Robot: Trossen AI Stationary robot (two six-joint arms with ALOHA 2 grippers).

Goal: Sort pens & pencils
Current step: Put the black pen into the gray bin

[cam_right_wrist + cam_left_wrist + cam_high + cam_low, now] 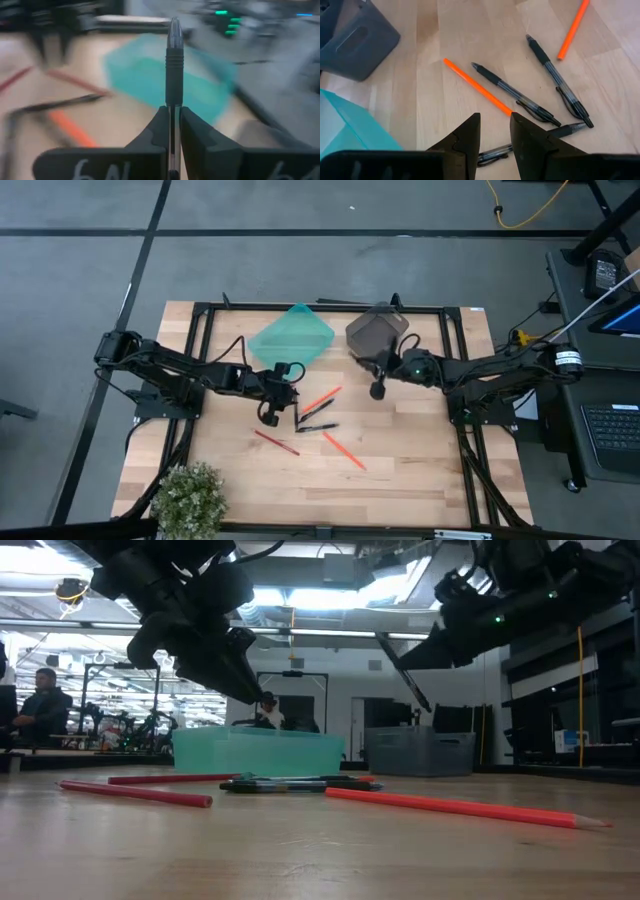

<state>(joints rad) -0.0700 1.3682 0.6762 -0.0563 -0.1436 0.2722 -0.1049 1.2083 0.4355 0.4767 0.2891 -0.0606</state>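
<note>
We see the right gripper [171, 120] raised beside the grey bin [375, 330], jaws clamped on a black pen [174, 65] standing upright, left gripper [494, 132] low over the table's pens [517, 95] and pencils [476, 85], jaws apart, empty, teal bin [292, 338] behind

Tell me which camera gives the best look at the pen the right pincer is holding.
The right wrist view: the black pen stands sharp between the right pincer fingers, ribbed grip and tip plain. The low view shows it as a thin dark stick slanting below the arm. The high view shows only a speck; the left wrist view misses it.
</note>
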